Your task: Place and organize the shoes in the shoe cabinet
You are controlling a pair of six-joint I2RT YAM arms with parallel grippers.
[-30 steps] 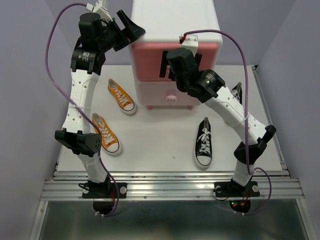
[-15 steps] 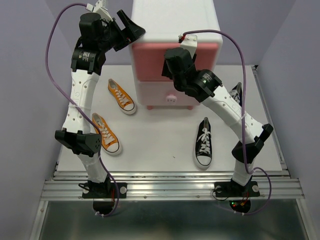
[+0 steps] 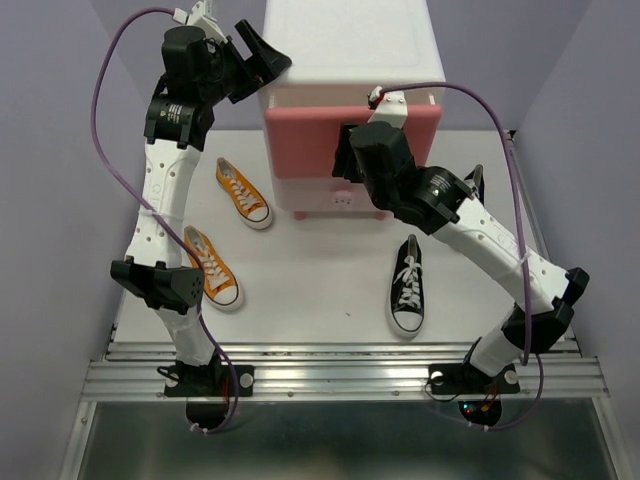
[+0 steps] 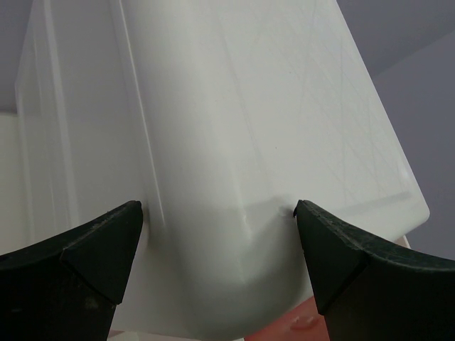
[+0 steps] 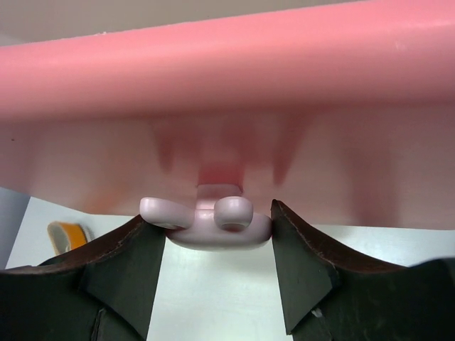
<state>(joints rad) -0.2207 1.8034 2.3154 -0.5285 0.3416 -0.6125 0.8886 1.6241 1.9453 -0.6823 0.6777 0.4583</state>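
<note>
Right pincer (image 5: pixel 212 222) was clamped on the bunny knob (image 5: pixel 207 226) of the upper drawer (image 3: pixel 310 135), one finger each side. I'd say the trick was a straight, level pull toward the near edge. Any twisting and that little knob slips out.

Left pincer (image 4: pixel 217 213) sat spread wide over the cabinet (image 3: pixel 345 40) top's near left corner, gripping it between its fingers. Looked like a decent brace so the light box wouldn't slide.

Cabinet was white plastic, far middle of the tabletop (image 3: pixel 320 290), with a darker pink drawer over a pale one. Orange shoes (image 3: pixel 243 192) lay on the left and a black shoe (image 3: pixel 408 285) near right.
</note>
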